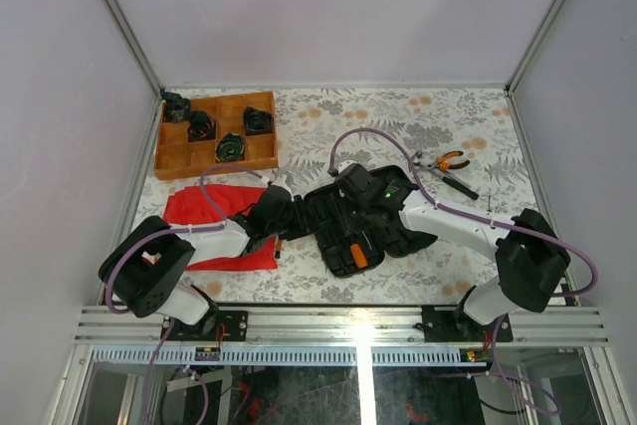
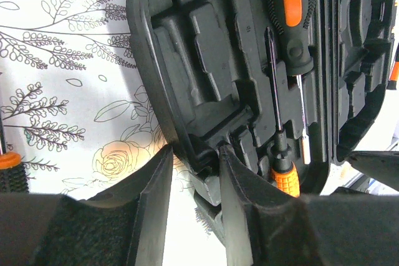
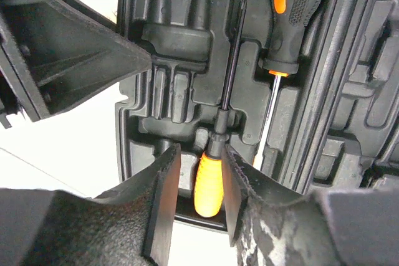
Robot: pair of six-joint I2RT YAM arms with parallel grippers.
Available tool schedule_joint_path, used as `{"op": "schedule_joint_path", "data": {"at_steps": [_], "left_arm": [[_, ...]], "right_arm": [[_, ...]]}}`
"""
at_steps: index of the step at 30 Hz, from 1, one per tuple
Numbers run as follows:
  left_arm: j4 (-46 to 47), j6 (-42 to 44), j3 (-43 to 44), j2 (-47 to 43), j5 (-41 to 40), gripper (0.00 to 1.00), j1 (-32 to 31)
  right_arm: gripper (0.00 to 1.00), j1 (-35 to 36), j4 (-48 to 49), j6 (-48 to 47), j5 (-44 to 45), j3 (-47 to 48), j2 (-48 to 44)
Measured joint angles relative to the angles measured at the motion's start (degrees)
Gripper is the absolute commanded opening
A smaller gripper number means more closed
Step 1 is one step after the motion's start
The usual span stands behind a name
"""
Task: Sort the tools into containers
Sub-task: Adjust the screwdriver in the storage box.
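1. Pale lilac walls close in a table (image 1: pixel 398 116) spread with a flowered cloth. A wooden tray (image 1: pixel 169 161) sits at the far left and a red cloth (image 1: pixel 209 204) lies in front of it.
2. At mid-table the black tool case (image 1: pixel 328 236) lies open, its moulded slots facing up.
3. Two tools are already bedded in it: a stout screwdriver (image 3: pixel 293 10) with an orange-and-black grip, and alongside it a slim screwdriver (image 3: pixel 209 185) with an orange handle.
4. The right gripper (image 3: pixel 199 151) hovers over that slim one, its jaws part open on either side of the handle and seemingly not pinching it.
5. The left gripper (image 2: pixel 194 160) is part open too, straddling the case's left rim. The rim seems to keep its jaws apart, so I judge it is clamped.
6. Still to sort: the orange-handled pliers (image 1: pixel 451 159) lie on the cloth well to the far right of the case. Another orange-and-black handle (image 2: pixel 9 169) lies on the cloth near the left arm.
7. By my reckoning the job is partway done, with several slots still bare.
8. I can read no brand, label or lettering anywhere.
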Motion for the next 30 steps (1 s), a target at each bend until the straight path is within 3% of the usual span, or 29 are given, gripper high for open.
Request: {"op": "schedule_joint_path", "data": {"at_steps": [5,16,26,30], "left_arm": [[0.0,0.0,0.0,0.0,0.0,0.18,0.0],[-0.5,0.0,0.0,-0.4,-0.1,0.18,0.0],[-0.5,0.0,0.0,-0.4,-0.1,0.18,0.0],[-0.5,0.0,0.0,-0.4,-0.1,0.18,0.0]], "right_arm": [[0.25,0.0,0.0,0.6,-0.1,-0.5,0.8],[0.24,0.0,-0.1,0.9,0.0,-0.5,7.2],[0.01,0.0,-1.7,1.1,-0.2,0.8,9.2],[0.0,0.0,-3.9,0.9,-0.3,2.8,10.9]]}}
